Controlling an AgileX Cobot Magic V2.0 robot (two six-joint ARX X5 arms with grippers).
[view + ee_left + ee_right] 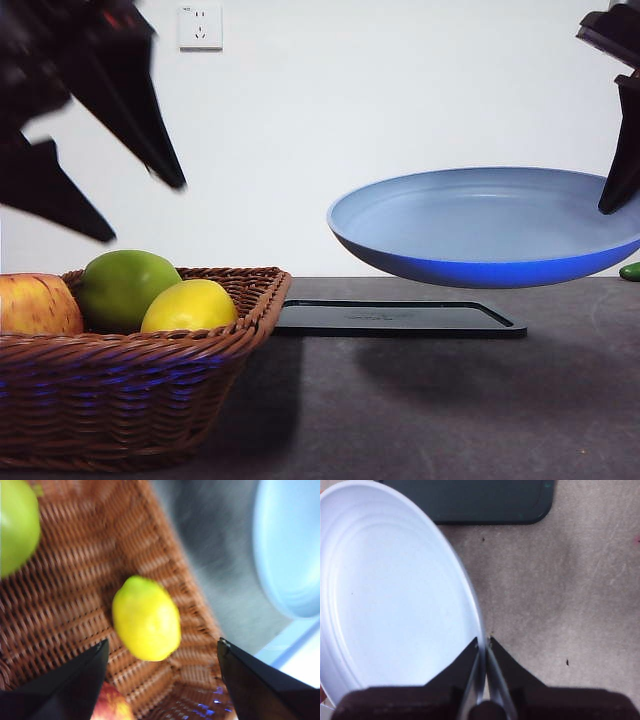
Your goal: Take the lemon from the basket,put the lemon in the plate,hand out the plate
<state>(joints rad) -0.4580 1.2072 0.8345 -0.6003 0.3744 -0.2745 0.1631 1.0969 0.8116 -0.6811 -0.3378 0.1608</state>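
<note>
So the lemon [146, 618] is sitting in the basket [150, 390], tucked into the corner nearest the plate, with the green apple [125, 285] apart from it on one side and a red-yellow apple [35, 305] further along. The left gripper [160, 680] hangs right above it with its jaws spread wide, nothing in them, lemon pretty much centered in the gap. My guess is the lemon is light and firm enough to take a decent squeeze, but that waxy rounded skin can squirt out if you pinch near a pointed end, so I'd grab across the fat middle, jaws on the two long sides. Only snag: the wicker wall is close on one side but the basket floor is open on the other, so only the wall side is tight for the jaw tips to slide down. Meanwhile the right gripper [484, 647] has its jaws clamped tight on the rim of the plate [480, 225], holding it up in the air over the table [450, 410], near the black tray [400, 318]. An edge grip on a smooth, stiff plate looks a bit sketchy once a lemon rolls around in there.
</note>
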